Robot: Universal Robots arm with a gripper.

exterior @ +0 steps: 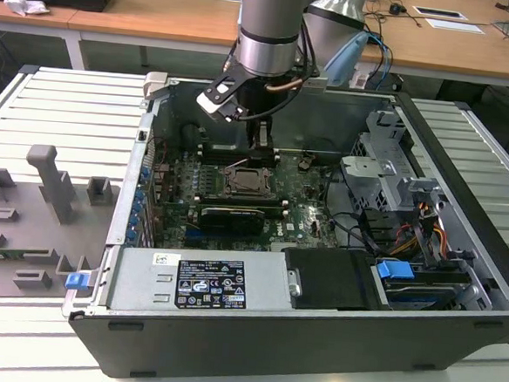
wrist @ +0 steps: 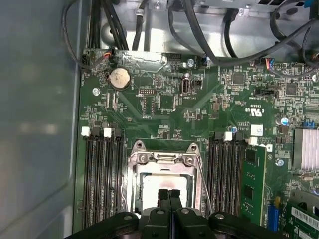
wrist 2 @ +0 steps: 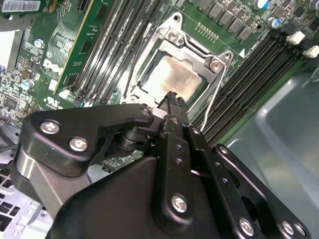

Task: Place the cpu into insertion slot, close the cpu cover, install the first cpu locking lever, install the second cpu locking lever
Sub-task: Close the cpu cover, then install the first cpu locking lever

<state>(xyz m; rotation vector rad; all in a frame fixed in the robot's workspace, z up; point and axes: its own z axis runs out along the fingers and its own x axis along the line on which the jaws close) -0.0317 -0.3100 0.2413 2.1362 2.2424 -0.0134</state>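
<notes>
**A:** Two fingertips on the black hand (wrist: 168,195): apart or together?

**B:** Together. In the first wrist view they press against each other with nothing gripped between them.

**A:** Where is the small flat square silver-grey cpu (wrist 2: 172,74)?

**B:** Lying in the square dark insertion slot with the silver rim (exterior: 246,183), on the green motherboard (wrist: 164,104) inside the open grey computer case (exterior: 313,352). The hand hangs over it, tips above the chip's pale face.

**A:** And the thin square silver metal cpu cover (wrist: 162,158)?

**B:** Down flat around the chip, which shows through its cut-out middle.

**A:** The thin wire locking lever (wrist 2: 212,99)?

**B:** It runs along one side of the cover, slanting away from it. It looks unlatched, though I cannot be sure from these angles.

**A:** What flanks the slot?

**B:** Long black memory slots (wrist: 102,174) on both sides. The case itself rests on a ribbed pale metal surface (exterior: 59,107).
</notes>
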